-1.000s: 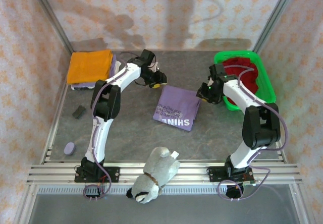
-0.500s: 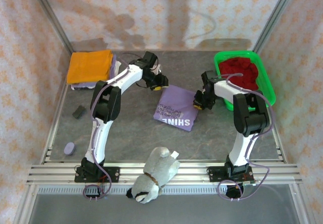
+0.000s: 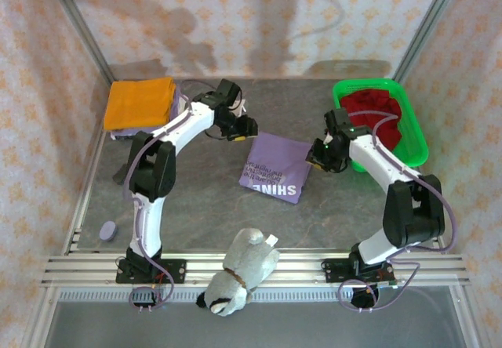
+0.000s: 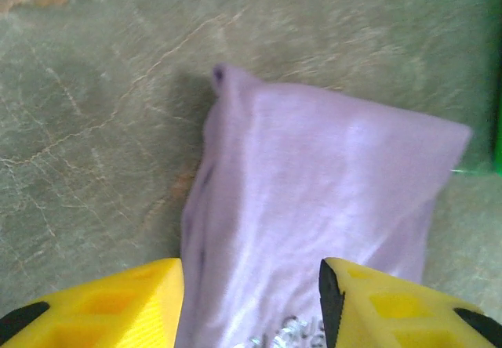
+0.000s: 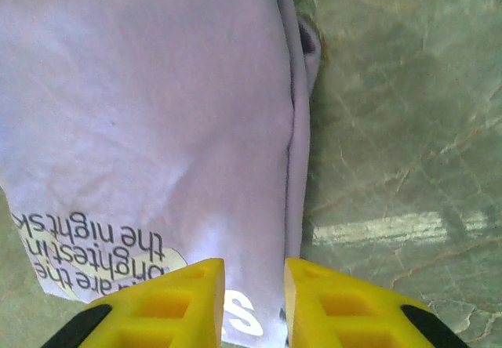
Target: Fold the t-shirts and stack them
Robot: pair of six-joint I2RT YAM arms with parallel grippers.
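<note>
My right fingers (image 5: 157, 305) cover most of the lavender t-shirt's (image 5: 141, 105) white lettering (image 5: 239, 310) (one S peeks out); between my left fingers (image 4: 94, 301) the cloth blurs and runs off the bottom edge.

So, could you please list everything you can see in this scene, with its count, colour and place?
lavender t-shirt: one, lavender with white lettering, folded at the centre of the table
orange t-shirt: one, orange, folded in the far left corner
dark red t-shirt: one, dark red, bunched inside the basket
basket: one, green, far right
plush toy: one, grey and white, middle of the near edge
small disc: one, purple, near left
left gripper: one, yellow fingers, open above the lavender t-shirt's far left corner
right gripper: one, yellow fingers, narrowly apart over that shirt's right edge
</note>
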